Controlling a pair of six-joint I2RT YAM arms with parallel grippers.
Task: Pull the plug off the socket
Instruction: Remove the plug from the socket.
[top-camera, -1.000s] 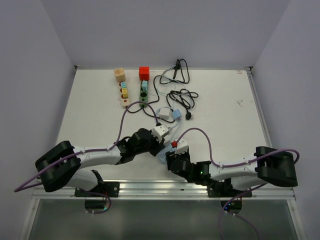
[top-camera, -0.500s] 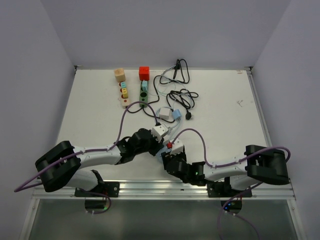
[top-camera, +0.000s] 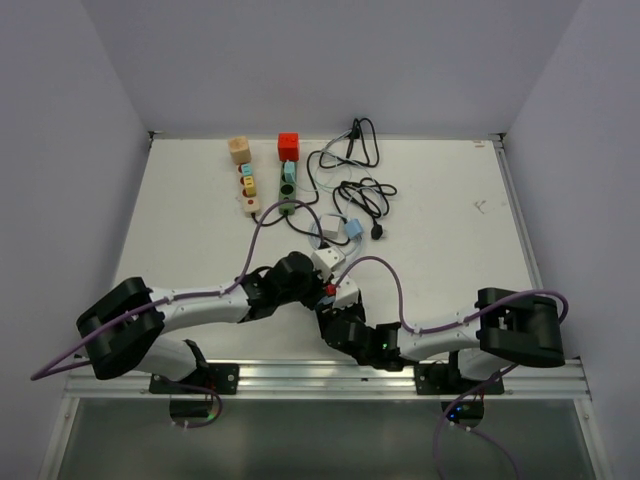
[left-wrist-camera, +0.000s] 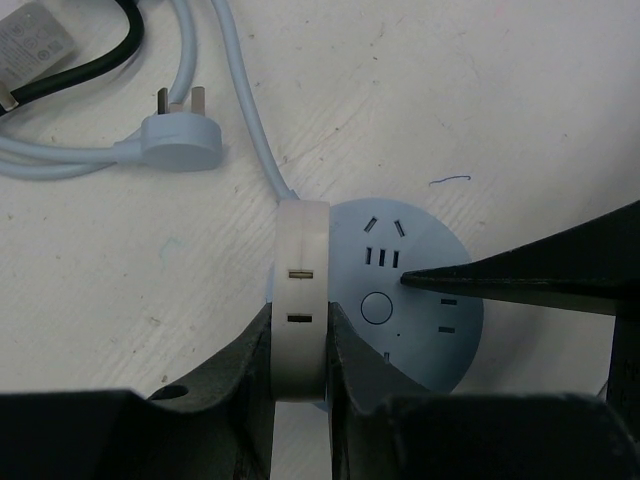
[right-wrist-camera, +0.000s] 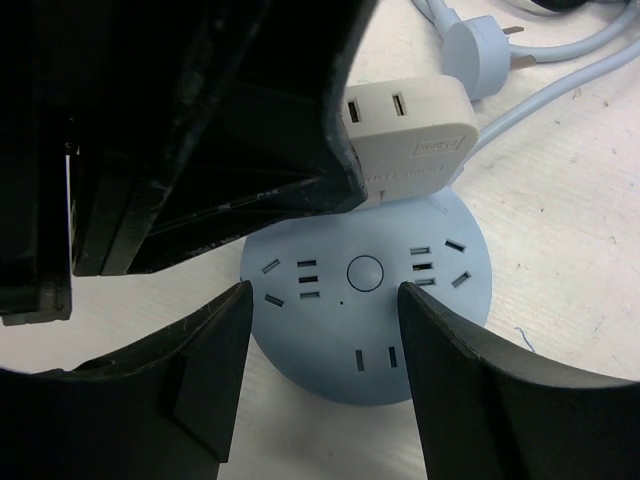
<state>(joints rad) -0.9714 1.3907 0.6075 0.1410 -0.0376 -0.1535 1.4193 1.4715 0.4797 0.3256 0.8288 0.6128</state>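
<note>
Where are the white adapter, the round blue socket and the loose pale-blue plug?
white adapter (left-wrist-camera: 302, 300): left wrist view, its narrow slotted edge.
round blue socket (right-wrist-camera: 330, 335): right wrist view, its top face.
loose pale-blue plug (left-wrist-camera: 182, 150): left wrist view, its rounded body.

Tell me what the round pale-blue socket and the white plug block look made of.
Round pale-blue socket: probably moulded plastic, smooth satin finish, judging by its even colour and crisp slot edges. White plug block: likely hard plastic, cream-tinged, with rounded moulded corners and an embossed label.
</note>
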